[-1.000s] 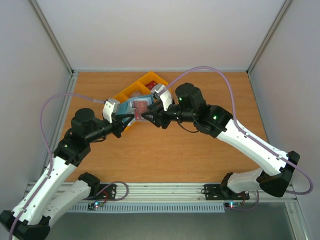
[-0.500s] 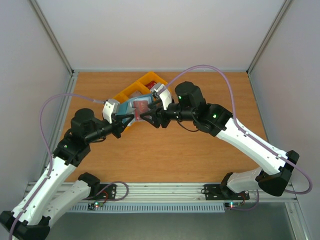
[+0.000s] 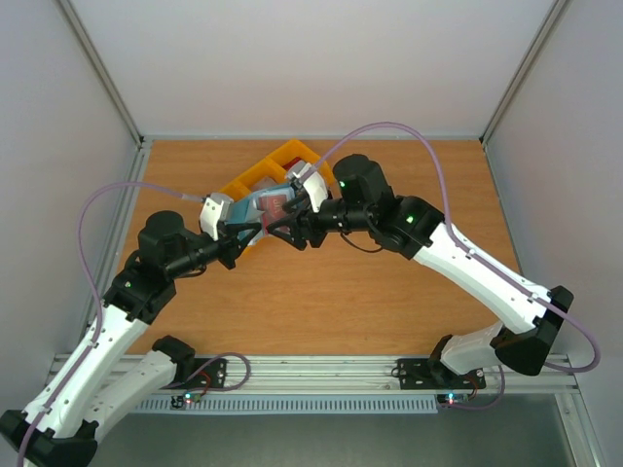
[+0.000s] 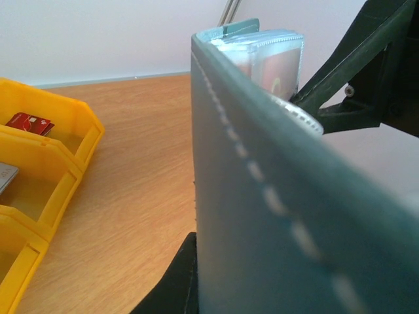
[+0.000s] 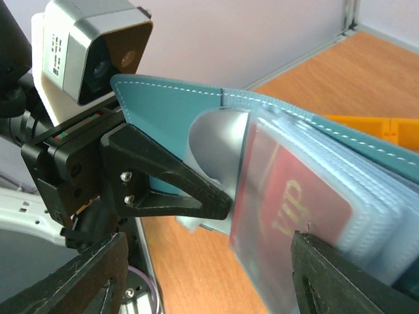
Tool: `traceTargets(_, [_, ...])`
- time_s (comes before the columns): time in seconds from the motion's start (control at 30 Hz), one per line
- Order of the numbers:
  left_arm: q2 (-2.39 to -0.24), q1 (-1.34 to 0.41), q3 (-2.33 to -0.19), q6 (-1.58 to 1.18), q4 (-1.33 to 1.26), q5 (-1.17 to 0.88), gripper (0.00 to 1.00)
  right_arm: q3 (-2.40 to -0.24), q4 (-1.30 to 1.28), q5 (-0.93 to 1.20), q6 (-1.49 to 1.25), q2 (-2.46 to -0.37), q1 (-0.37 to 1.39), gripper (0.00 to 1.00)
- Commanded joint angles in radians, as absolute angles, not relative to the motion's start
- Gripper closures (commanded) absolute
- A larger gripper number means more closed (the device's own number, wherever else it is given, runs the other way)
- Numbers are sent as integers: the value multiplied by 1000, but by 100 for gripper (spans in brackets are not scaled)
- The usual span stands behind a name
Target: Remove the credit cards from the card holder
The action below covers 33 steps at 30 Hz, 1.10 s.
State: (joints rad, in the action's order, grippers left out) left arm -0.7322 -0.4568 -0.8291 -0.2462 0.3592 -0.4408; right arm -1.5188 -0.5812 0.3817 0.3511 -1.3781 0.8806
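My left gripper (image 3: 237, 233) is shut on the card holder (image 3: 256, 207), a dusty-blue wallet held upright and spread above the table. Its stitched cover (image 4: 262, 196) fills the left wrist view, with one black finger (image 4: 177, 281) pressed against it. A red credit card (image 5: 288, 203) marked VIP sits in a clear sleeve inside. My right gripper (image 5: 209, 275) stands open around the sleeves, its right finger (image 5: 340, 275) at the edge of the red card's sleeve. Another red card (image 4: 29, 122) lies in a yellow bin. A whitish card shows in a yellow bin too, but no teal-green card shows.
Yellow plastic bins (image 3: 268, 167) stand on the wooden table just behind the wallet, close to both grippers. The left wrist camera housing (image 5: 91, 46) sits right beside the wallet's cover. Grey walls close the table in on three sides.
My right gripper has opened wider and edged left, closer to the wallet's sleeves. The left gripper and the wallet have stayed where they were.
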Motion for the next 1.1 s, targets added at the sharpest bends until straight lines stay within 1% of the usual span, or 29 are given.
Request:
traceTargets(0.0, [-729,-459,-846,-239,301,-462,100,-1559,-584,449,330,-1399,877,31])
traceTargets(0.13, [-726,-459,-848,-232,307,-459,100,-1550,-589,416,332,-1388,878,29])
traceTargets(0.33, [-722,-459,-844,-225,303,-462,100,-1546,-615,291,364,-1349,873,24])
traceTargets(0.5, [-719,-459,-843,-227,298,-462,100,-1551,-618,346,352,-1368,873,24])
traceTargets(0.63, [-719,-459,-846,-226,302,-462,100,-1549,-611,346,348,-1366,872,24])
traceTargets(0.8, [-718,-459,-845,-222,304,-461,100,-1535,-618,305,359,-1345,873,20])
traceTargets(1.07, [-720,-460,-851,-215,307,-462,100,-1535,-607,354,350,-1357,873,20])
